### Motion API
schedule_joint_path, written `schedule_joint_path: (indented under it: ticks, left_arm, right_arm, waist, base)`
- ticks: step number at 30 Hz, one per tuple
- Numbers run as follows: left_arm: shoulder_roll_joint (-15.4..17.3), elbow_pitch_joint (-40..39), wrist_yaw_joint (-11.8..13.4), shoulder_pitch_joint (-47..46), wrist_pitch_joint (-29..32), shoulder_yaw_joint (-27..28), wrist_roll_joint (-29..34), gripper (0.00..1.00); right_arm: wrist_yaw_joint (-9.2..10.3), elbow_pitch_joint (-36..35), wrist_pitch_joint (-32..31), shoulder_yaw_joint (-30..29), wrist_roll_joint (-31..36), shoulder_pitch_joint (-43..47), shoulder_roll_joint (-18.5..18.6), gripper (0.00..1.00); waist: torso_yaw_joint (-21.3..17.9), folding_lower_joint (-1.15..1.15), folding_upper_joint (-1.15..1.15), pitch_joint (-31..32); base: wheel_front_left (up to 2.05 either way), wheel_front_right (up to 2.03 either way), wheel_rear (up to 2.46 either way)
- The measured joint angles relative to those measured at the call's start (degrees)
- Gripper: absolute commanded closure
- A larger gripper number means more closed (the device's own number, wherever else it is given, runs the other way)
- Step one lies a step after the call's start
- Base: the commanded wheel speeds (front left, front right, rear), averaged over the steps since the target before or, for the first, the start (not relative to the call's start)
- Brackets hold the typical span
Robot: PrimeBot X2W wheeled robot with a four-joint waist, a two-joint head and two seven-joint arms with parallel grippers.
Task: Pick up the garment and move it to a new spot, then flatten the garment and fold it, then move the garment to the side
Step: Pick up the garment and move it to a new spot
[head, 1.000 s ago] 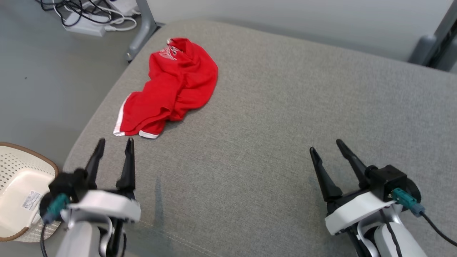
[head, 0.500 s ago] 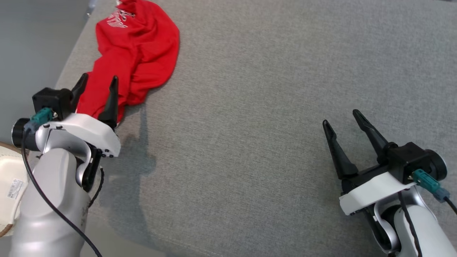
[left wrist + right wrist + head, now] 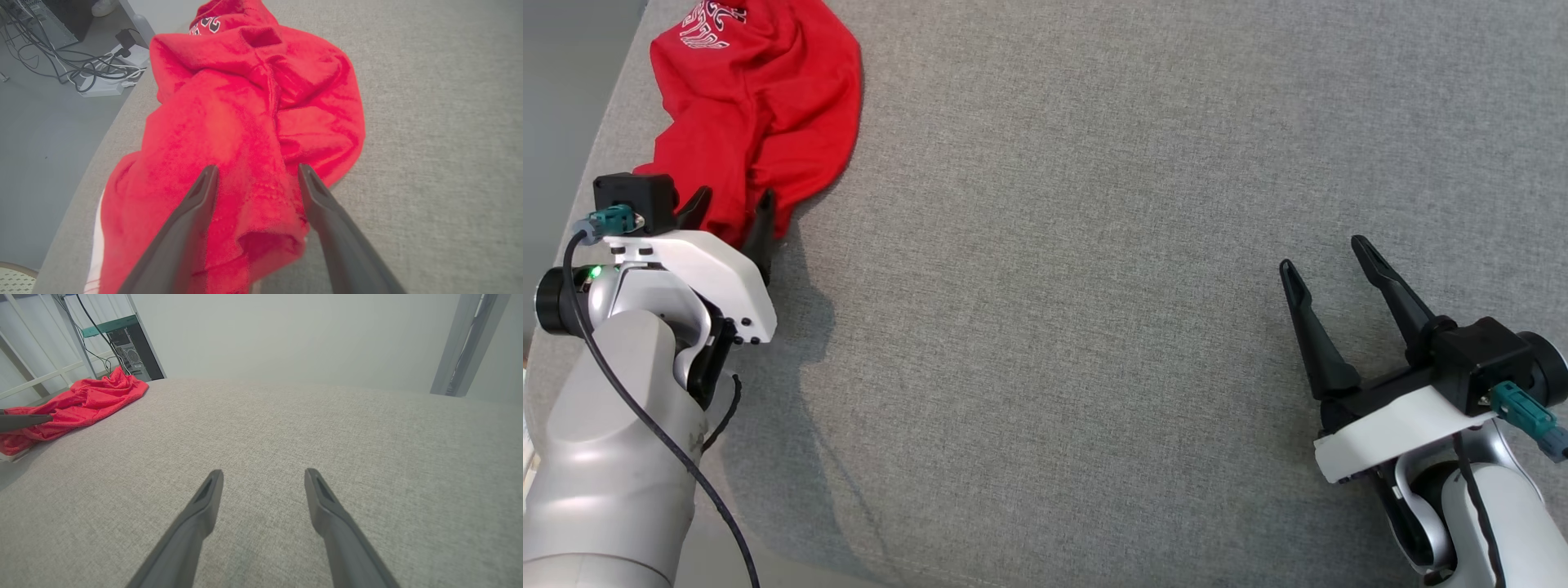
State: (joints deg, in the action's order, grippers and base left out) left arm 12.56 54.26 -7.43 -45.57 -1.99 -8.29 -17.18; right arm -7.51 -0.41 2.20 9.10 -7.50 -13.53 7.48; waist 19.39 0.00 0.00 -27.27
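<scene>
A crumpled red garment (image 3: 760, 106) with white lettering lies at the far left of the grey upholstered surface (image 3: 1094, 286). My left gripper (image 3: 731, 204) stands open over the garment's near end, its two fingers straddling a red fold (image 3: 253, 204). In the left wrist view the garment (image 3: 245, 122) spreads ahead of the left gripper (image 3: 255, 173). My right gripper (image 3: 1327, 253) is open above bare fabric at the right, far from the garment. In the right wrist view the right gripper (image 3: 263, 473) has nothing between its fingers, and the garment (image 3: 77, 404) lies at the far left.
The surface's left edge (image 3: 77, 196) drops to a grey floor (image 3: 45, 134) with cables and a power strip (image 3: 98, 77). A pale perforated basket rim (image 3: 12, 275) shows low by that edge. A metal post (image 3: 466, 343) stands beyond the far right.
The head camera has tilted down and in. My left gripper has advanced from short of the garment's hem to over its near end, still open. The right gripper has moved less.
</scene>
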Motion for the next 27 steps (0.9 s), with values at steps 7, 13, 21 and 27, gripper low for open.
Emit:
schedule_joint_path:
  ticks: [7,13,21,27]
  left_arm:
    - [0.3,2.7,0.0,-1.6,-2.1,-1.8,-1.6,1.0]
    - [0.9,1.8,0.0,-1.6,-4.2,-2.8,-5.0,1.0]
    - [4.0,-8.2,0.0,0.4,-2.4,-5.1,-12.8,1.0]
    - [4.9,-21.5,0.0,4.9,6.0,-8.9,-21.1,1.0]
  right_arm:
    - [0.01,1.1,0.3,-0.4,0.0,0.0,-0.2,0.0]
    - [0.01,3.2,1.4,-0.2,-0.2,0.1,-0.9,0.0]
    - [0.0,7.0,4.3,0.5,-1.7,0.4,-2.5,0.0]
    - [0.0,9.9,6.7,0.5,-2.8,0.5,-3.7,0.0]
  waist:
    - [-0.2,0.0,0.0,0.6]
    - [0.1,0.0,0.0,3.3]
    - [-0.2,0.0,0.0,8.8]
    - [-1.7,0.0,0.0,12.3]
  base:
    - [0.0,0.0,0.0]
    - [0.0,0.0,0.0]
    - [0.0,0.0,0.0]
    - [0.0,0.0,0.0]
